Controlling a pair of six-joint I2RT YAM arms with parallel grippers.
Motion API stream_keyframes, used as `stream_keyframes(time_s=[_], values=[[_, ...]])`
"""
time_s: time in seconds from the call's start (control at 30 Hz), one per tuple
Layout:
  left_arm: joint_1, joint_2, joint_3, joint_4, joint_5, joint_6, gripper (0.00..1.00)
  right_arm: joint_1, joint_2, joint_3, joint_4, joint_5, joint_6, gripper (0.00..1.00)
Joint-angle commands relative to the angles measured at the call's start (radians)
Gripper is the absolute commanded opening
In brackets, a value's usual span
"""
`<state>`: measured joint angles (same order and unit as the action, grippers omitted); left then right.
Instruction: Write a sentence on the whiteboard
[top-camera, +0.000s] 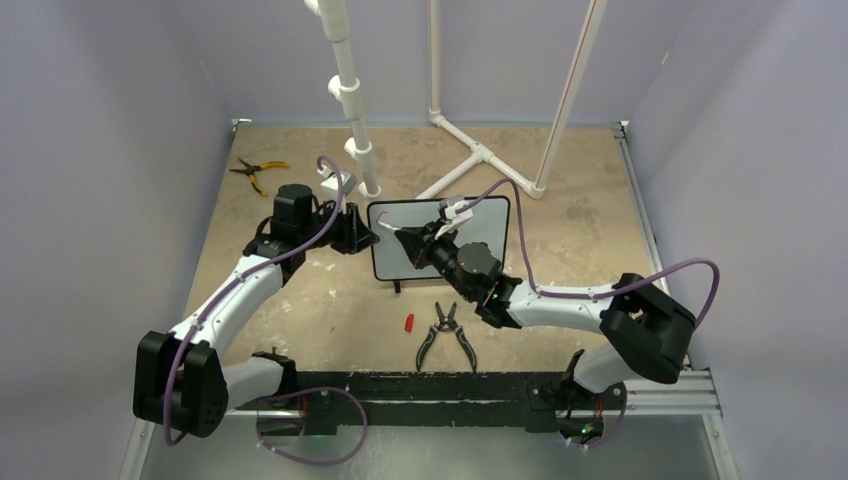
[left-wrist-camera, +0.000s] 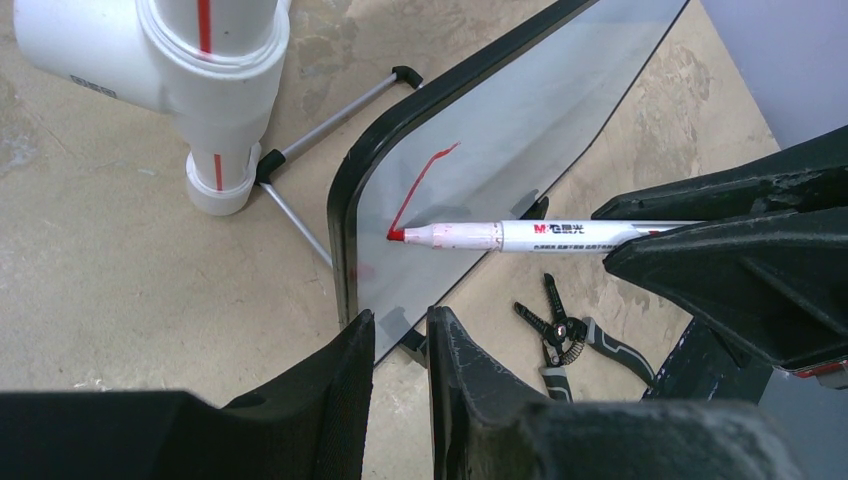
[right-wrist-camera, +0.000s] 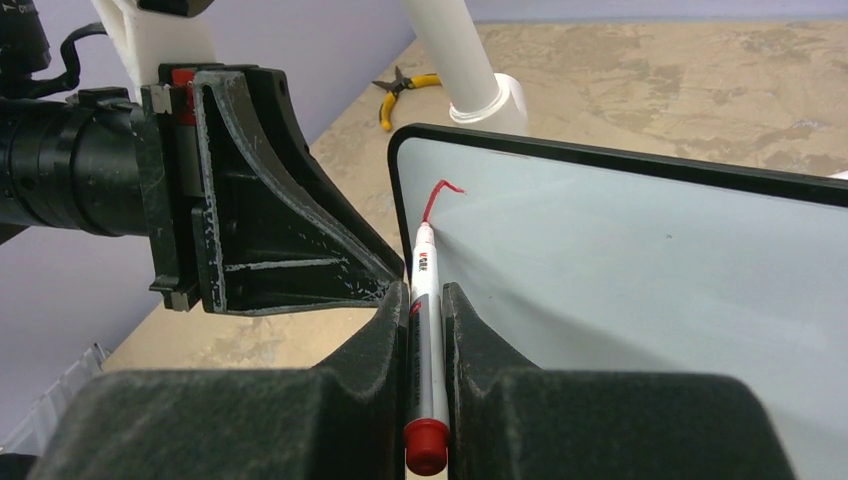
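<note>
The whiteboard (top-camera: 490, 225) stands tilted on its feet mid-table. It also shows in the left wrist view (left-wrist-camera: 540, 130) and the right wrist view (right-wrist-camera: 620, 270). It bears only one short red stroke (left-wrist-camera: 420, 185) near its upper left corner (right-wrist-camera: 436, 197); no words of the sentence show. My right gripper (right-wrist-camera: 427, 300) is shut on a white red-ink marker (right-wrist-camera: 425, 330), whose tip (left-wrist-camera: 395, 236) touches the board at the end of the stroke. My left gripper (left-wrist-camera: 400, 330) is closed astride the board's left edge about midway up.
A white PVC pipe frame (top-camera: 350, 100) stands just behind the board, its foot (left-wrist-camera: 215, 170) close to the board's leg. Yellow pliers (top-camera: 255, 172) lie at the back left. Black wire strippers (top-camera: 445, 335) and a red cap (top-camera: 409, 322) lie in front. Walls enclose three sides.
</note>
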<state>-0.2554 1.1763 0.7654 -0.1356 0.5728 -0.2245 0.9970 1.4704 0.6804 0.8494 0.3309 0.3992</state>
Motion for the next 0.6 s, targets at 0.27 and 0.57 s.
stream_keyframes(time_s=[0.27,0.57], values=[[0.007,-0.012,0.000,0.026,0.011,0.010,0.24,0.014,-0.070,-0.044,-0.022,0.082,-0.007,0.00],[0.007,-0.013,-0.001,0.022,0.003,0.011,0.24,0.015,-0.119,-0.063,0.009,0.060,-0.015,0.00]])
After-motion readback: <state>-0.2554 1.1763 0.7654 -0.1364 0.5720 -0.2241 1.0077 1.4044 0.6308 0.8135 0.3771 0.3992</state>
